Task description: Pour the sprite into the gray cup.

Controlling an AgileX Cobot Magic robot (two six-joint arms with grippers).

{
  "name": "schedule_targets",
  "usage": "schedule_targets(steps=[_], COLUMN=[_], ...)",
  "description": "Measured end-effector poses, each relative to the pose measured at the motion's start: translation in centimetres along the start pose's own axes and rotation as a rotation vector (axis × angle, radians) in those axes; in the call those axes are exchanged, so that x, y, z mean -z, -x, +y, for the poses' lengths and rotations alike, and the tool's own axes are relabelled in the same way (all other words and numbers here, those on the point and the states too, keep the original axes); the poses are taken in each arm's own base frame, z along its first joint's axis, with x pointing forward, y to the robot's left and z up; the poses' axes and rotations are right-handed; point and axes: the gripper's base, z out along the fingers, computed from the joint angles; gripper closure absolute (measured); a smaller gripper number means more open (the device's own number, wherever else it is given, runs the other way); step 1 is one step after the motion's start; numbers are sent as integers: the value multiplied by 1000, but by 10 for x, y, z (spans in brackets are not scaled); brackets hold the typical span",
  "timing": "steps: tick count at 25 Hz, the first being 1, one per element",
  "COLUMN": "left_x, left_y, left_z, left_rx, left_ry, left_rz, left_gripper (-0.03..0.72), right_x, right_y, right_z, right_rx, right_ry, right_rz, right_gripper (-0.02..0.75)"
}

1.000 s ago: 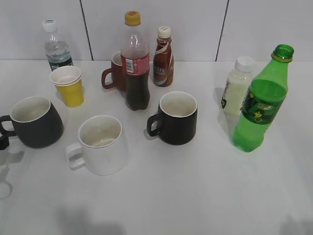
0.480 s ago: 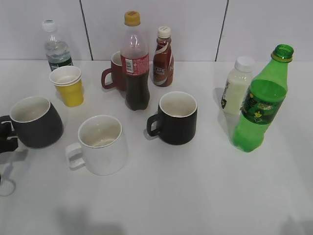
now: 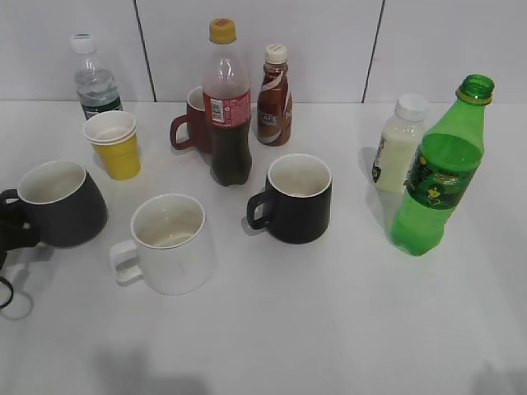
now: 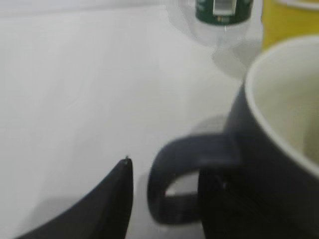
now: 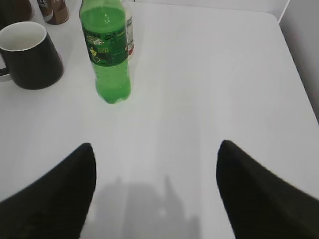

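Note:
The sprite, a green bottle with no cap, stands upright at the right; it also shows in the right wrist view. The gray cup stands at the far left with its handle pointing left. My left gripper is at the table's left edge by that handle. In the left wrist view the gray cup fills the right side and its handle loop lies between my left gripper's open fingers, with a gap to the left finger. My right gripper is open and empty, well short of the sprite.
A white mug and a black mug stand in the middle. Behind are a cola bottle, a brown coffee bottle, a red mug, yellow cups and a water bottle. A white bottle stands beside the sprite.
My left gripper has moved right along the table's left edge, up to the gray cup's handle. The cups and bottles have not moved.

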Motion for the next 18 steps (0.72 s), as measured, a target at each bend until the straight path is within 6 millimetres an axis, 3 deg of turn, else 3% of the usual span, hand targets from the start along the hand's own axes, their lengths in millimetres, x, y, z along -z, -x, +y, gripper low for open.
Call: schedule_targets(steps=[5,12,18], left_x=[-7,-18,-30], left_y=[5,1,3], left_z=[-1,-4,-8], left_rx=[-9,-25,-50], left_ry=[-15,-52,-105], left_rz=[-15,1,-26], left_gripper=[351,437,449], right_x=[0,0,0], right_y=[0,0,0], right_z=[0,0,0], right_rx=[0,0,0], right_ry=[0,0,0], right_rz=[0,0,0], right_gripper=[174,174,174])
